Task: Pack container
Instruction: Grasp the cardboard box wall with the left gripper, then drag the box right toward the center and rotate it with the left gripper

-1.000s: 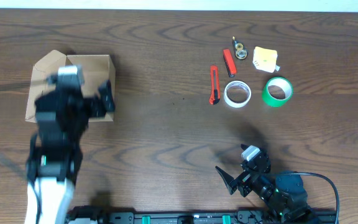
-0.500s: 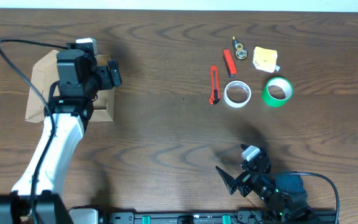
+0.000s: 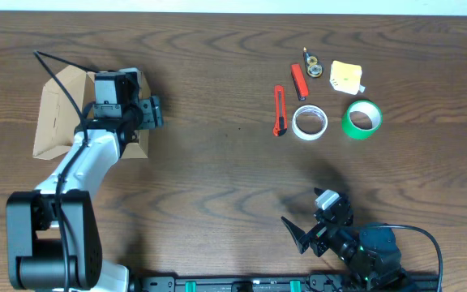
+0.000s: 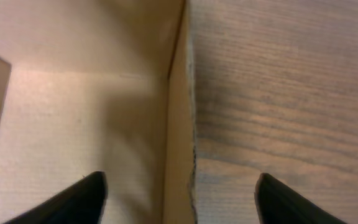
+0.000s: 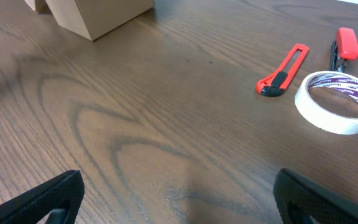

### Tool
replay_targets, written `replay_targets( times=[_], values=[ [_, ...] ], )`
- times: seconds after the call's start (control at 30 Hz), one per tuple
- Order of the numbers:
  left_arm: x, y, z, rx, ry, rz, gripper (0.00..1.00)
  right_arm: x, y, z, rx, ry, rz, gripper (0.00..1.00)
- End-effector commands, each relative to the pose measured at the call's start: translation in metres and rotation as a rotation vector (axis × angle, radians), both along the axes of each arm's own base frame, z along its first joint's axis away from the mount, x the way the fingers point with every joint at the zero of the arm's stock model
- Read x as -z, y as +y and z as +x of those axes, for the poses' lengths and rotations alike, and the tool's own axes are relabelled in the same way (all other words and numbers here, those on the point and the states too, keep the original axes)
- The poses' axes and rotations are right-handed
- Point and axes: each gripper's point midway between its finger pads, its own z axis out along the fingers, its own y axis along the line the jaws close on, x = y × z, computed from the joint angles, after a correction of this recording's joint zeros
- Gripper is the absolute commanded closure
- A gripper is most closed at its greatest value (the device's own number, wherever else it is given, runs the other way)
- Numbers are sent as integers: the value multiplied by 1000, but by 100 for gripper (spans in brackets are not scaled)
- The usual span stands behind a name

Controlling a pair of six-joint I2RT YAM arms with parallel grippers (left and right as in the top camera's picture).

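On the table [image 3: 217,162], the spread left gripper [image 4: 180,184] straddles the half-hidden container [image 3: 55,118] wall; right gripper [image 5: 178,179] spread.

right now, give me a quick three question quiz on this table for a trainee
1. True or false: the left hand is open, with one finger inside the cardboard box and the other outside its wall.
2. Which item lies beside the white tape roll, on the side facing the box? A) scissors B) red utility knife C) stapler
3. In a few words: is the right hand holding anything?

Key: 1 true; 2 B; 3 no, it is open and empty above bare table.
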Motion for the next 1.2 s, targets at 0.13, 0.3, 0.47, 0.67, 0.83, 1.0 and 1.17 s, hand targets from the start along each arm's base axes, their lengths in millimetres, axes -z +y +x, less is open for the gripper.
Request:
replay_targets(
  times=[0.13, 0.3, 0.47, 0.67, 0.83, 1.0, 1.17],
  values=[
    [-11, 1, 11, 4, -42, 18, 89, 0, 2, -2, -13, 1, 6, 1],
    [-12, -10, 11, 42, -48, 27, 95, 0, 2, -2, -13, 1, 6, 1],
    [-19, -46, 10, 240, -73, 121, 94, 0, 2, -2, -13, 1, 6, 1],
    [-41, -122, 3, 621, -157, 293, 95, 0, 2, -2, -13, 1, 6, 1],
    [-50, -187, -23, 980, -272, 381, 95, 0, 2, -2, -13, 1, 6, 1],
    [-48, -231, -56, 1254, -344, 424, 95, 0, 2, -2, -13, 1, 6, 1],
    [-39, -239, -77, 1353, -306, 422, 94, 0, 2, -2, -13, 1, 6, 1]
  ],
)
